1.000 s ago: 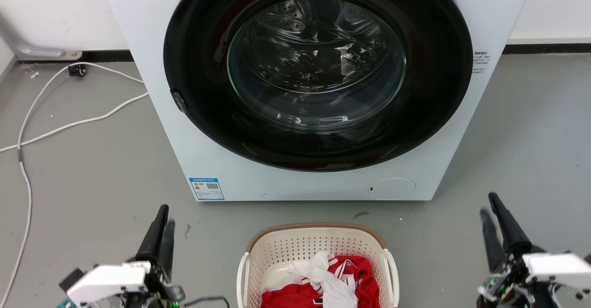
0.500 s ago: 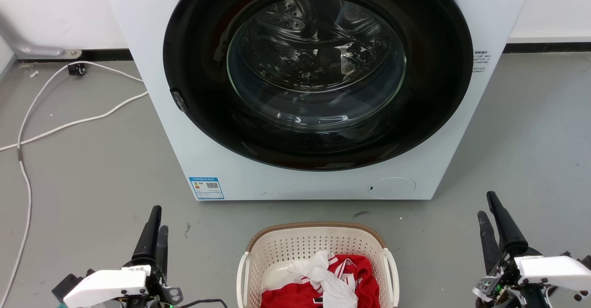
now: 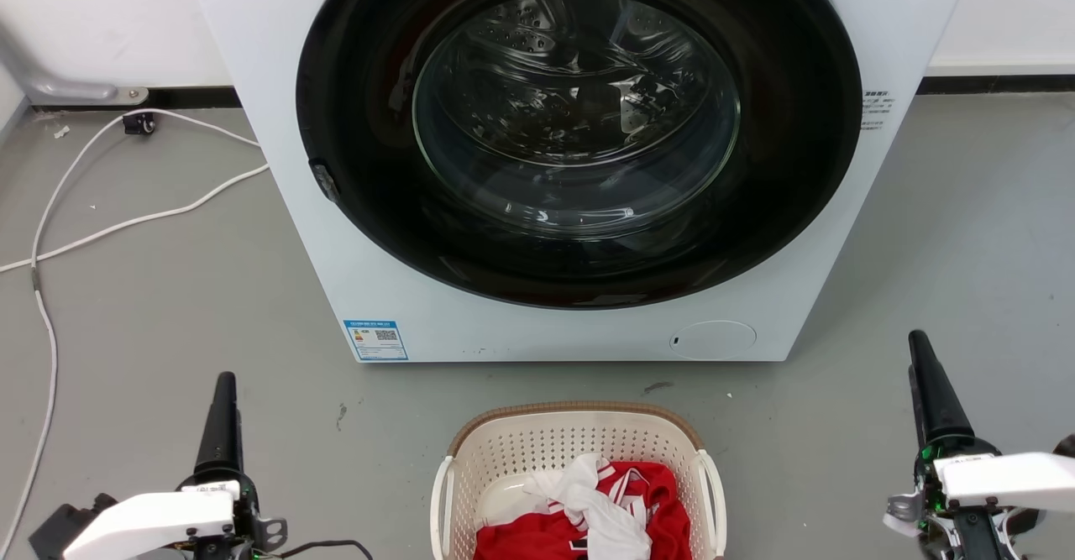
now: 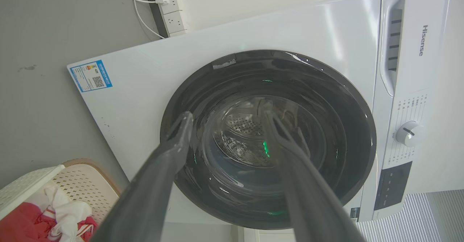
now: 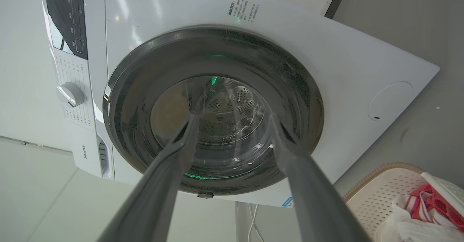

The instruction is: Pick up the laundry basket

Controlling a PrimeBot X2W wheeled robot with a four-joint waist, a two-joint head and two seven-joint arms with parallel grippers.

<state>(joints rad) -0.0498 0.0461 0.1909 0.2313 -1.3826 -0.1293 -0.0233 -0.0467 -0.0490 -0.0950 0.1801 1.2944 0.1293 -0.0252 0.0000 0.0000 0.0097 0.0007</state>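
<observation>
No part of the lift is judged done: the basket (image 3: pixel 575 411) is seen on the floor at lower centre, ungrasped. The left gripper (image 3: pixel 225 385), lower left, and the right gripper (image 3: pixel 917 346), lower right, are held with jaws wide, well apart from it.

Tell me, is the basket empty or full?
Partly full: red and white clothes lie in the laundry basket, below its rim.

I've got the head camera looking forward and down, close before the washing machine (image 3: pixel 285 232), laundry basket (image 3: pixel 579 442) at bottom centre. Both wrist cameras face that machine's front, rolled sideways: basket lower left in the left view, lower right in the right.
</observation>
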